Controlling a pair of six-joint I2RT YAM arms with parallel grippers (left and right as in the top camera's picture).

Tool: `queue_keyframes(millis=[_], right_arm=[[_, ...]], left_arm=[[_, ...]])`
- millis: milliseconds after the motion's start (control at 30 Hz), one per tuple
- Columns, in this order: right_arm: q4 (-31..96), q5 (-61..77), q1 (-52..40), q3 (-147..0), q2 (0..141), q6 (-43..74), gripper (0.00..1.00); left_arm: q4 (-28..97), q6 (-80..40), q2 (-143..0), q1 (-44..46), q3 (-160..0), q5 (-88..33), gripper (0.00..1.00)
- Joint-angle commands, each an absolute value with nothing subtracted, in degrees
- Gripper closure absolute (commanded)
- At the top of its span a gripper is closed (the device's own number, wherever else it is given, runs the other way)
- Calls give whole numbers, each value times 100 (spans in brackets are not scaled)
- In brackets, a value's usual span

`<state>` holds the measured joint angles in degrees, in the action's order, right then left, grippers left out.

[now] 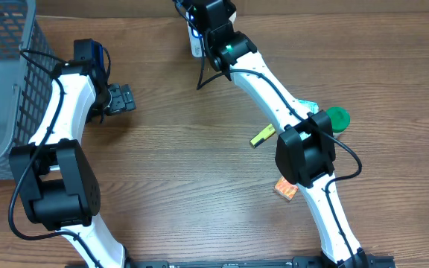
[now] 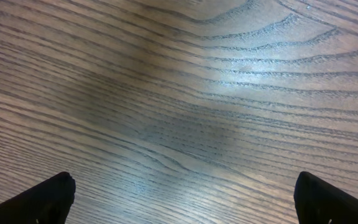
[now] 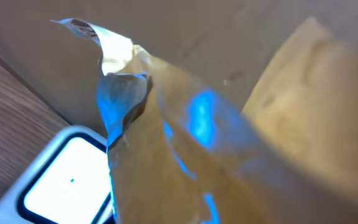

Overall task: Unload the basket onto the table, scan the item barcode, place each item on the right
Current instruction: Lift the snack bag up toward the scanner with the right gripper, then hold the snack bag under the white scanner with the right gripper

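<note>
The item [image 3: 166, 143] is a crinkled tan packet with blue light glinting on its film. It fills the right wrist view, and the jaws holding it are hidden behind it. It hangs just above the scanner [image 3: 64, 183], whose white window glows at the lower left. Overhead, my right gripper [image 1: 202, 16] is at the table's far edge, over the white scanner [image 1: 196, 46]. My left gripper [image 1: 121, 98] is at the left with its fingers wide apart. In the left wrist view my left gripper [image 2: 185, 193] has only bare wood between its fingertips [image 2: 58, 190].
A grey wire basket [image 1: 6, 45] stands at the far left. Beside the right arm lie a green lid [image 1: 338, 117], a yellow-green stick [image 1: 262, 137] and an orange packet [image 1: 285, 189]. A black cable [image 1: 203, 74] trails near the scanner.
</note>
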<state>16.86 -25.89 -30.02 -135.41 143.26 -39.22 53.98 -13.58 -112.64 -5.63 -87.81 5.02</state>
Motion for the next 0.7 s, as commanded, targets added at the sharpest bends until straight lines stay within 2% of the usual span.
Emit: queue_keyframes(millis=[0,667], right_arm=[[1726,-2740,-2978,-13607,14416,-3948,96],[2696,-2368,-3221,-13607,14449,-3905,96]], left_arm=[[5371,-1417,-11275,-543,-8853,552,0],[5371,-1417,-11275,-543,-8853,552,0]])
